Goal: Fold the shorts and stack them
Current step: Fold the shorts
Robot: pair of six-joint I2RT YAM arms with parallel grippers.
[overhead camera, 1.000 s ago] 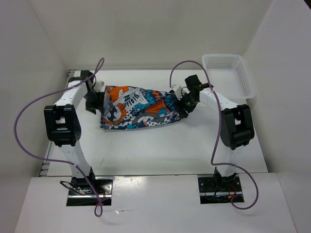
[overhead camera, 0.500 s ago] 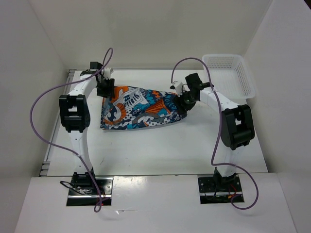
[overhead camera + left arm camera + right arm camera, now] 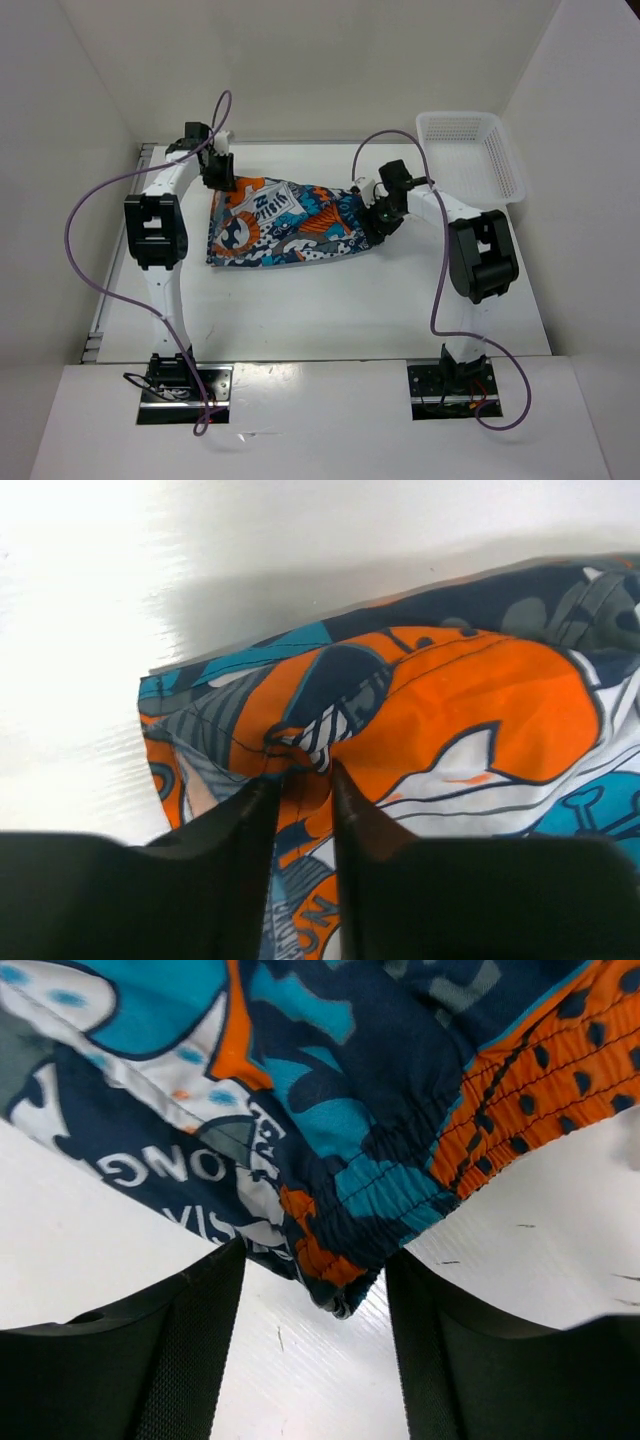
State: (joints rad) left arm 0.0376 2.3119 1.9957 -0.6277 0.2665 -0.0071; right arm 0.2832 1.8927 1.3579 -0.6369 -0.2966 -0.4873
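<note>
Now, left claw (image 3: 303,780): almost closed, pinching a little bunch of the shorts (image 3: 290,225) at the back corner of the end away from the basket (image 3: 512,160).
Left claw, what changed: a moment ago it was lower down on that same end and open wider. It has gone up to the back corner and squeezed in.
Right claw (image 3: 315,1260): wide open, holding nothing. The stretchy waist edge sits between its two fingers, at the end nearest the basket.
Right claw, what changed: it has hardly moved.
What this means: one corner looks caught and the waist end is not caught yet. I think the fold can't start until the right claw shuts too.
Shorts: lying flat on the table (image 3: 330,300), off to the side of the basket and well apart from it, not inside it.
</note>
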